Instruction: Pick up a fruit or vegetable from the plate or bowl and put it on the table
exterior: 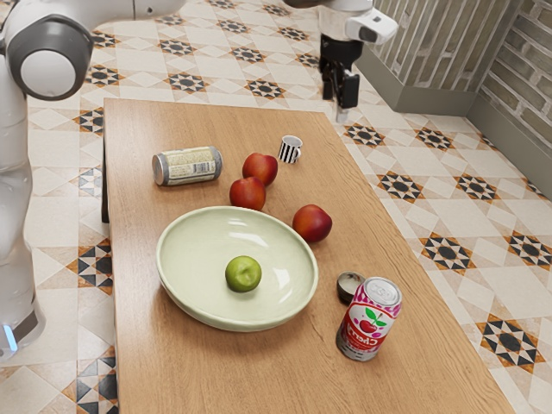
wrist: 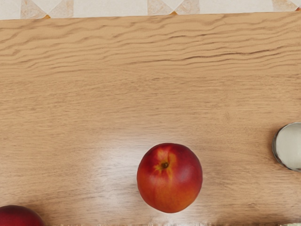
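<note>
resting in the pale bowl [exterior: 191, 295], a green fruit [exterior: 243, 274]; fingers [exterior: 342, 103] hang high, wide or narrow i cannot tell.

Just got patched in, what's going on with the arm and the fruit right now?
The arm's gripper is raised above the table, and I see nothing held in it. One green fruit sits in the pale bowl. Three red fruits are on the table outside it, near the striped mug and the can lying on its side.
</note>
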You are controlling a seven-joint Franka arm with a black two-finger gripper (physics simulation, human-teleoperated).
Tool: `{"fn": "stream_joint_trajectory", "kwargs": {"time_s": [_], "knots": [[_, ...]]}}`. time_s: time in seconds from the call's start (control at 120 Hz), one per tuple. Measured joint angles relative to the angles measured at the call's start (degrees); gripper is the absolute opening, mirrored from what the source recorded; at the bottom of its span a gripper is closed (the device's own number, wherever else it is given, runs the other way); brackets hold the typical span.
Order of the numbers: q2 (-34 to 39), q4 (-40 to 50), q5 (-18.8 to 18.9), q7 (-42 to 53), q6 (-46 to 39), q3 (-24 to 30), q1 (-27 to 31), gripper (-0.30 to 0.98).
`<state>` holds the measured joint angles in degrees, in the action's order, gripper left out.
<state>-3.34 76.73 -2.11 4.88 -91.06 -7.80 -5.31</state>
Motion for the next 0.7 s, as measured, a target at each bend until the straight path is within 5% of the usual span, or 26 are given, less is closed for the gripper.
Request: {"fn": "stream_joint_trajectory", "kwargs": {"time_s": [0.467, 0.7], "knots": [[0.5, -2.4, 0.4, 2.6, 5.4, 1.1, 0.5, 0.69], [-0.5, 7.8, -2.9, 11.1, 2.9, 11.8, -0.5, 0.69]]}}
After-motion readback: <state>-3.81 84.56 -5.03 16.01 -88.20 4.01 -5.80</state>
